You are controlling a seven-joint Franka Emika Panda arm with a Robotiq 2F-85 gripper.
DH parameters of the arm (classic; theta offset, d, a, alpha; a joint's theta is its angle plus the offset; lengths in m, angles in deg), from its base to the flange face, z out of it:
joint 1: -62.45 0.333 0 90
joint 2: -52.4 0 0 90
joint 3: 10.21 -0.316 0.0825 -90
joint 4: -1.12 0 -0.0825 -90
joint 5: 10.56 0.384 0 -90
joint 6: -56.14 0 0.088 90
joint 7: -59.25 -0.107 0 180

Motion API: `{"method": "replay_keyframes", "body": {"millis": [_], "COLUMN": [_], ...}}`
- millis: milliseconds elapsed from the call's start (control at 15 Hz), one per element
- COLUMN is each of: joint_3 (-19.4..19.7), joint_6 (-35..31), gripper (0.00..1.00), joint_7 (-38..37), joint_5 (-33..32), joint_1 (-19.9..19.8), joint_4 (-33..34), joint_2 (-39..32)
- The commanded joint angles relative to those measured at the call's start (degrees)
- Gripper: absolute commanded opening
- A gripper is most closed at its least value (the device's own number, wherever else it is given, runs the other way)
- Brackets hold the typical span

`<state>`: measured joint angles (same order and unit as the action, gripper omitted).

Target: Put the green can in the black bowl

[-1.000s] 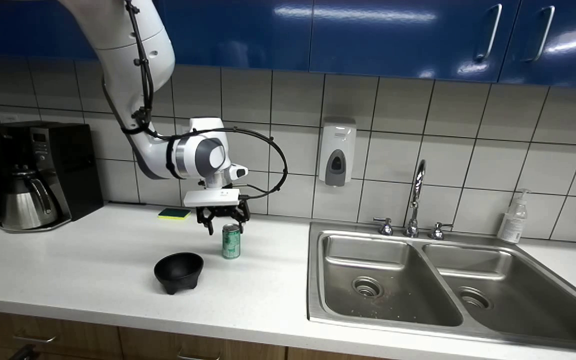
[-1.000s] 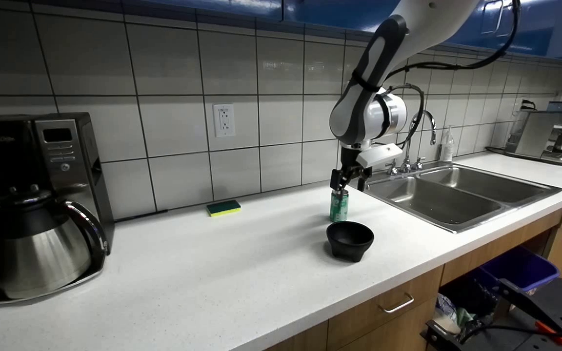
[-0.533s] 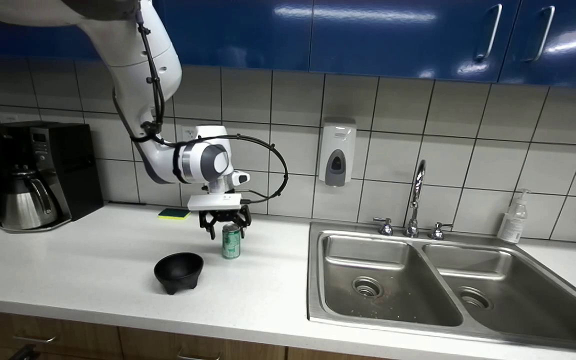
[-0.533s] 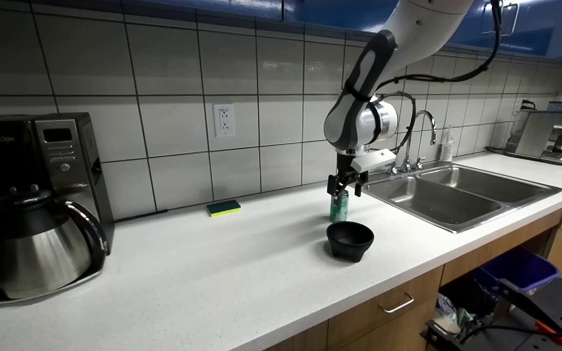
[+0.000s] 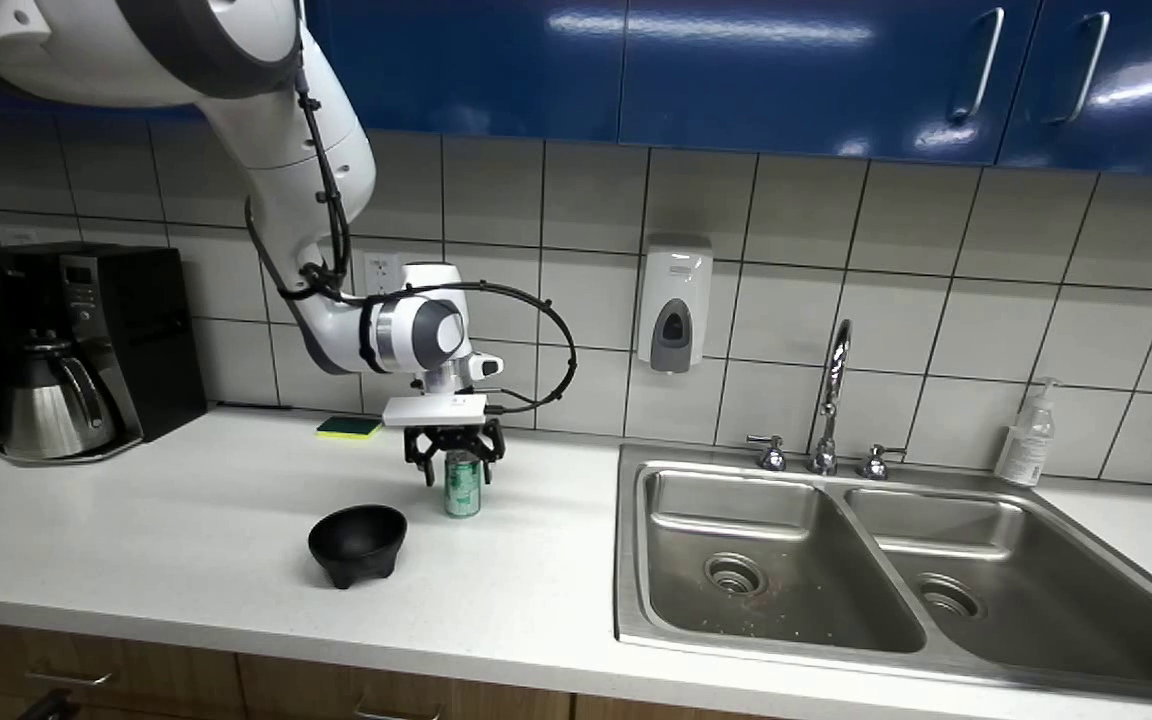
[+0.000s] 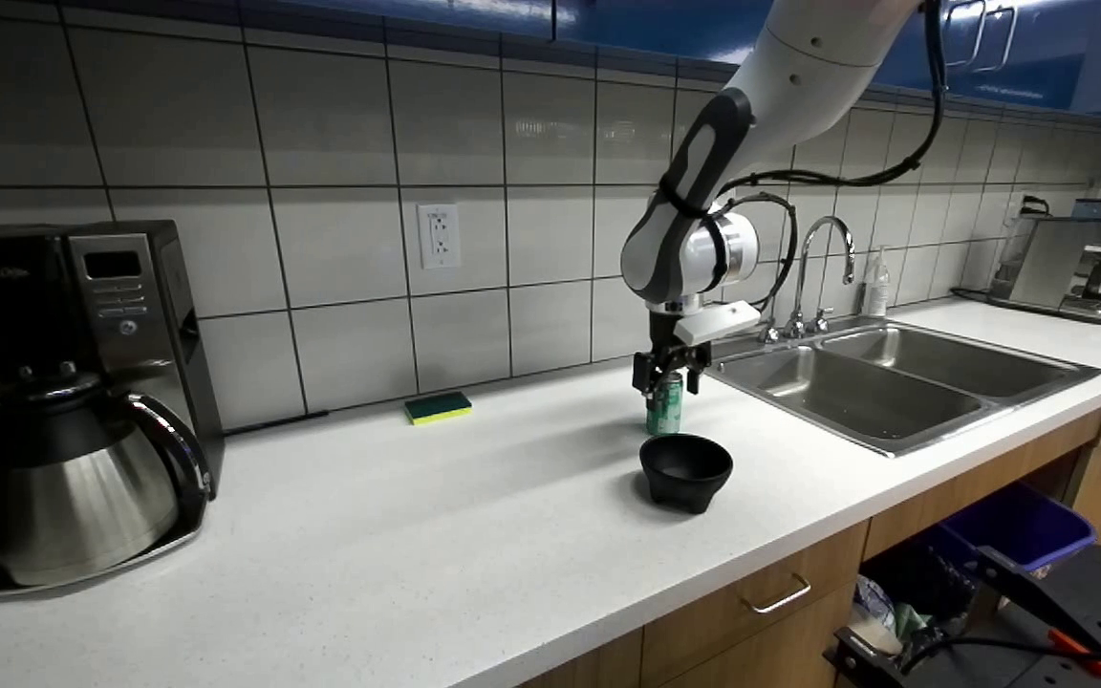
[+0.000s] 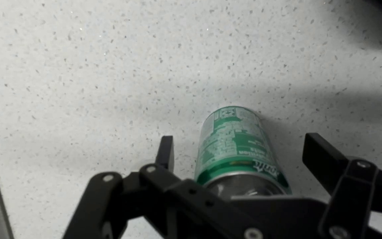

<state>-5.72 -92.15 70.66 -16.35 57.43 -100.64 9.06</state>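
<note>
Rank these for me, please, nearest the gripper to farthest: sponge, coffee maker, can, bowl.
In an exterior view, counting outward from the gripper:
1. The can: upright between the open jaws.
2. The bowl: in front of the can, toward the camera.
3. The sponge: out to the left in the picture.
4. The coffee maker: at the picture's far left.

Both exterior views face the wall (image 5: 606,300); the wrist's, close overhead, shares the can (image 7: 235,144), probably the bowl (image 6: 687,487).
</note>
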Motion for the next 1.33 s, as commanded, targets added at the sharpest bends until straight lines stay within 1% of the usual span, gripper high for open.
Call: {"method": "replay_keyframes", "body": {"millis": [0, 267, 333, 400, 467, 533, 667, 933, 1267], "joint_3": [-0.42, -0.42, -0.56, -0.56, -0.67, -0.66, -0.66, -0.69, -0.69], "joint_6": [3.83, 4.77, 4.92, 4.98, 5.01, 4.99, 5.05, 5.01, 4.80], "gripper": [1.00, 1.00, 0.88, 0.72, 0.66, 0.56, 0.42, 0.42, 0.42], "joint_7": [-1.50, -1.59, -1.43, -1.43, -1.25, -1.23, -1.21, -0.99, -0.61], "joint_5": [0.05, 0.08, 0.19, 0.17, 0.26, 0.27, 0.29, 0.16, -0.25], "joint_1": [-0.32, -0.44, -0.60, -0.61, -0.78, -0.82, -0.85, -0.87, -0.52], "joint_4": [5.13, 7.17, 7.49, 7.77, 7.99, 8.12, 8.33, 8.11, 6.33], "joint_2": [-2.78, -4.17, -4.38, -4.58, -4.75, -4.84, -4.79, -4.38, -1.65]}}
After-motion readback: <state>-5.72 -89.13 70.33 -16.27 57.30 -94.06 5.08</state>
